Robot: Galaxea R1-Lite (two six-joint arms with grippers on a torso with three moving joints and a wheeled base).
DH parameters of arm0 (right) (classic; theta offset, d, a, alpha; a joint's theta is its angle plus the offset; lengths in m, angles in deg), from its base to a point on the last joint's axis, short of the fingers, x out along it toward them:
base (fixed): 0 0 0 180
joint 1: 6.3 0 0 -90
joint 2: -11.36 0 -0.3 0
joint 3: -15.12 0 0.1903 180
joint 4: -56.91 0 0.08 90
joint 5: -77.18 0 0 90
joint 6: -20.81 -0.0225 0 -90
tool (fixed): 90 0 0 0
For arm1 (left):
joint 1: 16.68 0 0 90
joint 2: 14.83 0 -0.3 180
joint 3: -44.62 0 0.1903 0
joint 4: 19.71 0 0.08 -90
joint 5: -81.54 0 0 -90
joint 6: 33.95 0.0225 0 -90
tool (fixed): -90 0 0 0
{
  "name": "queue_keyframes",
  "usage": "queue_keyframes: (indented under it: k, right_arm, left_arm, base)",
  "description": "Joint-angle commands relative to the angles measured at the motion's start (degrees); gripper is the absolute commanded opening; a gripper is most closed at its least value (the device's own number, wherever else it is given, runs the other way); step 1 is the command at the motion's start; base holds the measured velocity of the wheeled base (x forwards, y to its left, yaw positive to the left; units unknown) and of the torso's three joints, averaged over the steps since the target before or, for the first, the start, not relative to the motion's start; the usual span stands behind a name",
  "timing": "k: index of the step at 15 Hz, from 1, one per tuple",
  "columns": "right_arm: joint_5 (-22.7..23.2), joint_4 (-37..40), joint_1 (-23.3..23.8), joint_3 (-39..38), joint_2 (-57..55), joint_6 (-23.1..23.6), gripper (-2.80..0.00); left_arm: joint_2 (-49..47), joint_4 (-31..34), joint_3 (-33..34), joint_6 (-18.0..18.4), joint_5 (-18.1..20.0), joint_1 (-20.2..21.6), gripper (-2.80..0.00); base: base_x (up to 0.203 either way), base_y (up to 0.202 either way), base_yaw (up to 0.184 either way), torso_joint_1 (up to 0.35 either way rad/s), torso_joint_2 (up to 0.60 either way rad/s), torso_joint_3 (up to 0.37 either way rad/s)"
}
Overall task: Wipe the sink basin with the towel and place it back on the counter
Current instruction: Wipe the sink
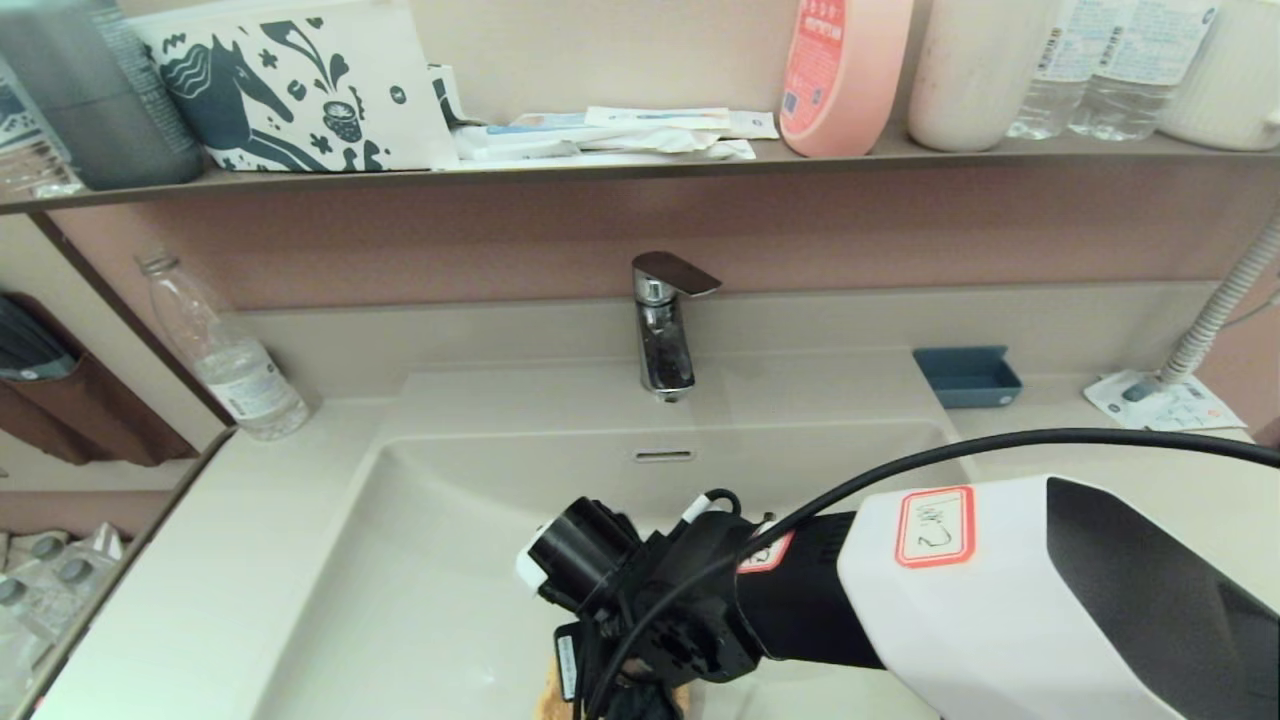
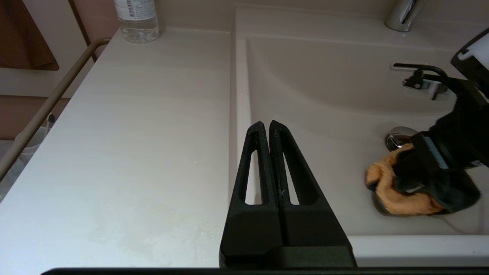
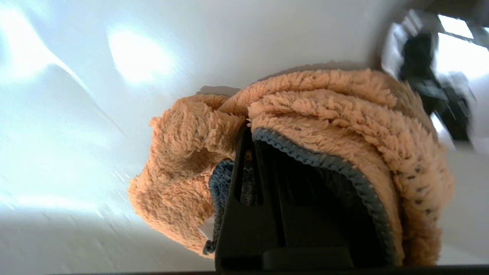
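Observation:
The orange-tan fluffy towel (image 3: 313, 114) with a blue-grey hem is bunched around my right gripper (image 3: 254, 141), which is shut on it and presses it down on the floor of the beige sink basin (image 1: 420, 560). In the left wrist view the towel (image 2: 397, 194) lies just in front of the chrome drain plug (image 2: 399, 135), under my right gripper (image 2: 424, 179). In the head view only a scrap of towel (image 1: 550, 700) shows below the right wrist. My left gripper (image 2: 266, 125) is shut and empty, hovering over the basin's left rim beside the counter (image 2: 133, 133).
A chrome faucet (image 1: 662, 330) stands behind the basin above the overflow slot (image 1: 663, 456). A clear water bottle (image 1: 225, 355) stands on the left counter. A blue tray (image 1: 966, 376) and a white printed packet (image 1: 1165, 400) lie at the right. The dark shelf (image 1: 640, 165) above holds bottles.

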Motion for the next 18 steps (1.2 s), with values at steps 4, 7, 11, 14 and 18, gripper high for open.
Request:
queue_keyframes:
  k: [4,7,11,14,18]
  right_arm:
    - [-7.5,-7.6,-0.3,6.6,-6.0,3.2,-2.80]
    - [-15.0,-13.6,1.8,6.6,-6.6,9.1,-2.80]
    - [-18.5,-13.3,3.8,5.2,-4.2,10.8,-2.80]
    - [-20.8,-13.3,4.9,1.3,-0.5,12.5,-2.80]
    - [-23.4,-13.2,6.0,-7.0,5.1,13.7,-2.80]
  left_arm:
    - [-0.1,-0.1,0.0,0.0,0.0,0.0,-2.80]
    - [-0.1,-0.1,0.0,0.0,0.0,0.0,-2.80]
    - [-0.1,-0.1,0.0,0.0,0.0,0.0,-2.80]
    - [-0.1,-0.1,0.0,0.0,0.0,0.0,-2.80]
    - [-0.1,-0.1,0.0,0.0,0.0,0.0,-2.80]
  base:
    - [0.000,0.000,0.000,0.000,0.00,0.000]
    - [0.000,0.000,0.000,0.000,0.00,0.000]
    - [0.000,0.000,0.000,0.000,0.00,0.000]
    - [0.000,0.000,0.000,0.000,0.00,0.000]
    - [0.000,0.000,0.000,0.000,0.00,0.000]
